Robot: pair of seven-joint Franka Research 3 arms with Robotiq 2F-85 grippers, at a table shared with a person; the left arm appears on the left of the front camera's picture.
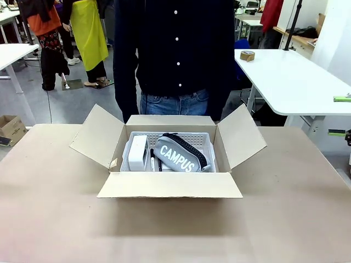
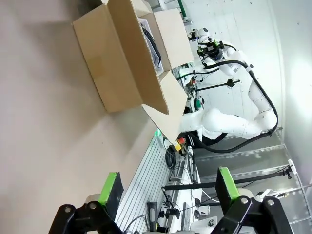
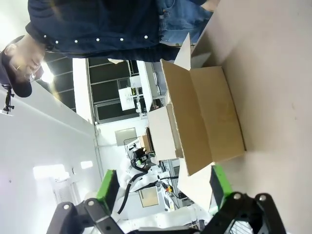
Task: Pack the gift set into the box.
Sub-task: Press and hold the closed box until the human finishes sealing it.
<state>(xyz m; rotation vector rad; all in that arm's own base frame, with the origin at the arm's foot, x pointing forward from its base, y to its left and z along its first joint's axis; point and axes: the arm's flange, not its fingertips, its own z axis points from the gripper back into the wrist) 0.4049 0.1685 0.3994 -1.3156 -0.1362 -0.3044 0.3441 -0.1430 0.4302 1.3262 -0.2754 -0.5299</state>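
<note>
Across the table point(image 1: 55, 219), front view reveals the gift set point(image 1: 176, 152) inside the box point(image 1: 170, 186).

Table point(image 1: 49, 219): brown top. Person point(image 1: 175, 55): stood at its far edge in a dark buttoned shirt and jeans. White table point(image 1: 290, 82): stood behind, to the right, with a tape roll point(image 1: 247, 55) near its far corner. Carton point(image 1: 11, 129): small, sat on the floor at far left.
</note>
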